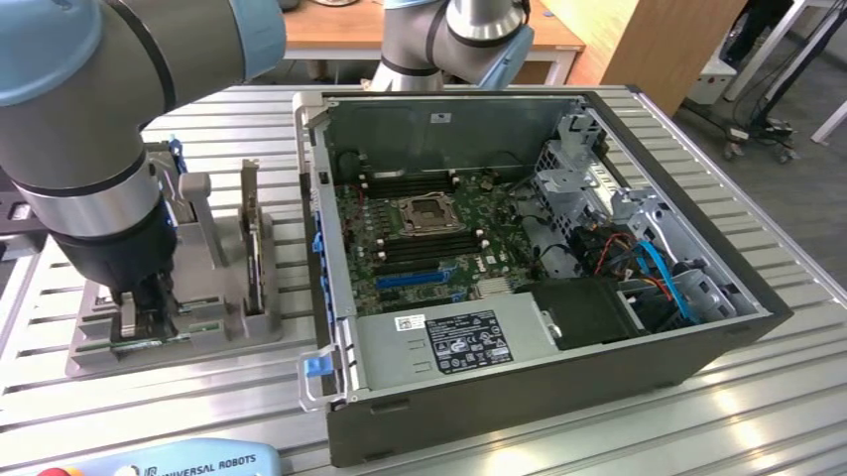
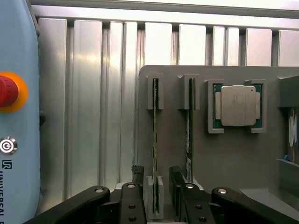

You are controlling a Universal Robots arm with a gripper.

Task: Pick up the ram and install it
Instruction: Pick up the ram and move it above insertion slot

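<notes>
Two ram sticks stand on edge in slots of the grey fixture (image 2: 224, 163). One ram (image 2: 155, 130) runs between my fingers, and the other ram (image 2: 190, 126) stands beside it, just outside one finger. My gripper (image 2: 157, 200) is open and straddles the first ram, with a gap on each side. In the exterior view the gripper (image 1: 139, 315) is low over the fixture (image 1: 225, 332) on the left, with a green ram edge (image 1: 150, 343) at its tips. The open computer case (image 1: 530, 397) with its motherboard (image 1: 423, 238) lies to the exterior view's right of the fixture.
A square silver processor (image 2: 238, 105) sits in a fixture pocket beyond the second ram. A thin upright board (image 1: 252, 248) stands in another fixture slot. A blue teach pendant (image 2: 18, 116) with a red stop button (image 2: 7, 91) lies on the slatted table (image 2: 93, 116) near the fixture.
</notes>
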